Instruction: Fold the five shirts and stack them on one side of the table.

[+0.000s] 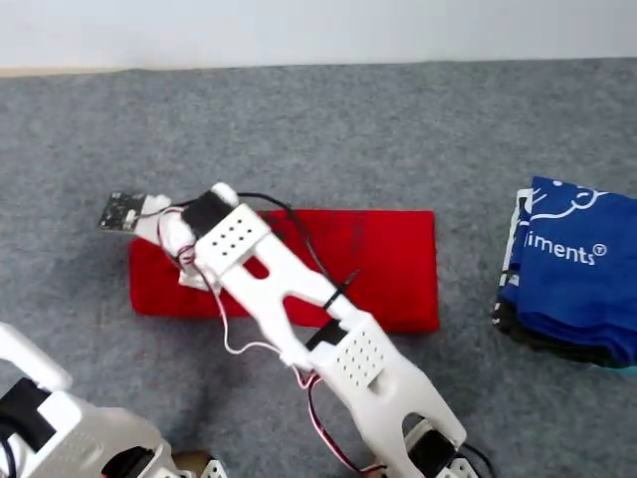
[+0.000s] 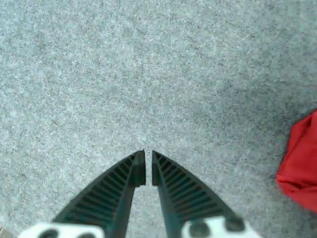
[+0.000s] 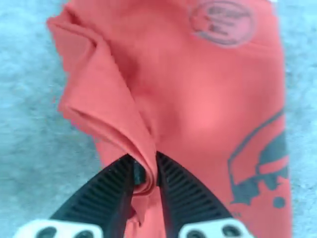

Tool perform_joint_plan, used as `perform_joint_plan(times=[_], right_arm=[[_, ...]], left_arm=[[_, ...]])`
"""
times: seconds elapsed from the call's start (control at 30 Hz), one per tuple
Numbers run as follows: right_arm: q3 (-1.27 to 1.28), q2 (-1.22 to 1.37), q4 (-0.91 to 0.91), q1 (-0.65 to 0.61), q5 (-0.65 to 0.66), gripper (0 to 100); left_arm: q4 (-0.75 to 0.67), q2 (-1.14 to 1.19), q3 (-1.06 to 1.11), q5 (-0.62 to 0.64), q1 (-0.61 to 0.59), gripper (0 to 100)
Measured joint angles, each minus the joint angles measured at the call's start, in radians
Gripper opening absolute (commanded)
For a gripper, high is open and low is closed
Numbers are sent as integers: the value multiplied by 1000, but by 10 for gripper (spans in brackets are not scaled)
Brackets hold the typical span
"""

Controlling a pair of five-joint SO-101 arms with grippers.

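While clamping the right fingers [image 3: 183, 198] on a raised fold of the red shirt [image 3: 208, 99], carry it low and straight, layers aligned; leave the left fingers [image 2: 116, 191] together above the bare surface [image 2: 148, 64].

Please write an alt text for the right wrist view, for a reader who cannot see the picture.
The right gripper is shut on a raised fold of the red shirt. The shirt, which has a dark print, lies on the grey table cover.
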Motion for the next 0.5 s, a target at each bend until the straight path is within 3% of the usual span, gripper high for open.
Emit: perform_joint_plan(times=[0.17, 0.33, 0.5], right_arm=[[0, 29, -15, 40, 14, 17], [0, 31, -48, 68, 17, 153], [0, 58, -81, 126, 18, 160]], left_arm=[[0, 0, 0, 0, 0, 30], [0, 0, 0, 0, 0, 30], [0, 0, 0, 0, 0, 30]])
